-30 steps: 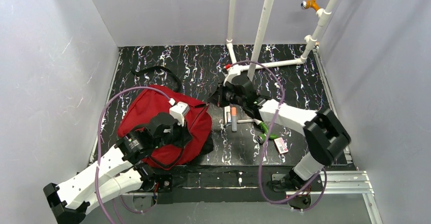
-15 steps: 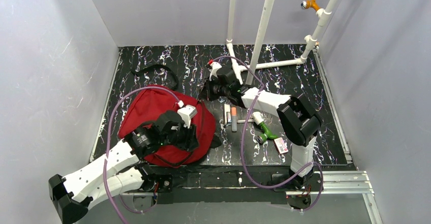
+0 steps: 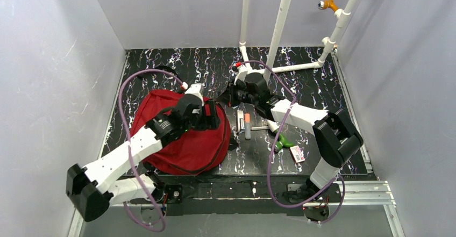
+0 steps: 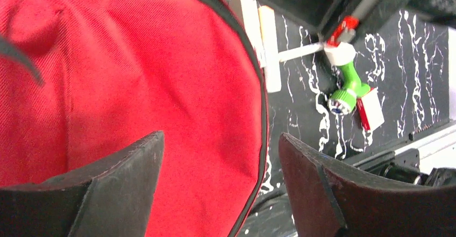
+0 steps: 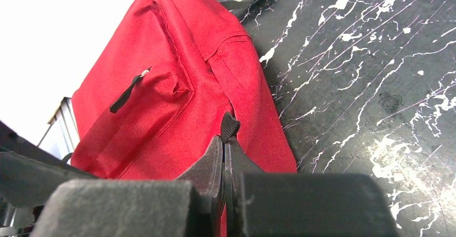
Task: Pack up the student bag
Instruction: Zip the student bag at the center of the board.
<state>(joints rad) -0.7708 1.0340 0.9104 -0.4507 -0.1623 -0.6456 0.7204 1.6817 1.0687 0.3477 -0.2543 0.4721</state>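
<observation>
Black marbled table [image 3: 322,86] w/ white + purple streaks, pale grey walls on three sides, white pipe frame [image 3: 279,27] standing at far-right corner

- student bag [image 3: 183,145]: red backpack, lying flat in left half of table, near side close to near edge, right side reaching abt table centre. Black zip trim runs round its outline. Black strap [image 3: 161,70] trails out toward far-left corner
- left gripper [image 3: 211,116]: over far-right part of bag. Wrist cam shows both fingers [image 4: 129,167] spread wide, red fabric, bag's black zip edge and a strip of table visible below the gap, nothing between them; contact w/ fabric can't be told
- right gripper [image 3: 228,98]: at bag's far-right edge, low to table. Wrist cam: fingers [image 5: 212,162] pressed together, small black tab [image 5: 230,127] of the bag sticking up from betw the tips, so clamped on that tab
- loose items on table just right of bag, abt mid-table: two pale sticks [image 3: 244,124] side by side, one w/ orange upper end; green-handled tool [image 3: 283,139] w/ white collar; white/red card [image 3: 297,153] touching or just beside tool's end, nearer the near edge
- tool partly under right arm in top view; what kind of tool can't be told
</observation>
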